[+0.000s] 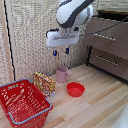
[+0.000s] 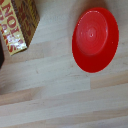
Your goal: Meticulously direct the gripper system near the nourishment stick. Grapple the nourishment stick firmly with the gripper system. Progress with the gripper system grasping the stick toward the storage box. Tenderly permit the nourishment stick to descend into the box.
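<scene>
While it hangs high above the middle of the table, the white boxy gripper [image 1: 61, 50] with its two short blue-tipped fingers holds nothing, the fingers standing fully open. Below it on the pale wooden table [image 1: 95, 107] stands a pink mug [image 1: 62, 74], and just in front of that lies a shallow round red plastic bowl [image 1: 75, 89]. The flat yellow-orange snack package with red print [image 1: 44, 82] stands upright beside the mug, toward the exterior view's left, close against the large red lattice plastic basket [image 1: 22, 104] at the table's near left corner. The approach looks barely begun. Next the gripper likely needs to shift toward the package, descend and straddle it.
</scene>
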You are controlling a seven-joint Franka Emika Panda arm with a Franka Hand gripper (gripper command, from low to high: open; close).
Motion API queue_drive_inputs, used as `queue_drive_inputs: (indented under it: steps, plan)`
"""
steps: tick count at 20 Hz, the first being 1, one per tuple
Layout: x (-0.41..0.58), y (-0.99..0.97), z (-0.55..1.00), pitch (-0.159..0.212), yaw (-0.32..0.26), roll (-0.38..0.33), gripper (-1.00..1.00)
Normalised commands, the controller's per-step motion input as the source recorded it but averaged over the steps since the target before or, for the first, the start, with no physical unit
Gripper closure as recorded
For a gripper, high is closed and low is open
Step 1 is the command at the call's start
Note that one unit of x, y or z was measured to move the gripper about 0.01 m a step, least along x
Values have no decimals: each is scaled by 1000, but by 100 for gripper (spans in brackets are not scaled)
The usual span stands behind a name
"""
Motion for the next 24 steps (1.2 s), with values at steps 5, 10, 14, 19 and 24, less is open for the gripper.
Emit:
queue_drive_inputs:
  steps: [5, 10, 14, 19, 24]
  plan:
    - [162, 687, -201, 13, 48, -79, -100]
    - [167, 638, -195, 32, 61, -94, -100]
    - [274, 476, -169, 54, 93, -72, -100]
    - [435, 362, -205, 44, 130, -56, -100]
    - [557, 153, -217, 33, 202, -53, -100]
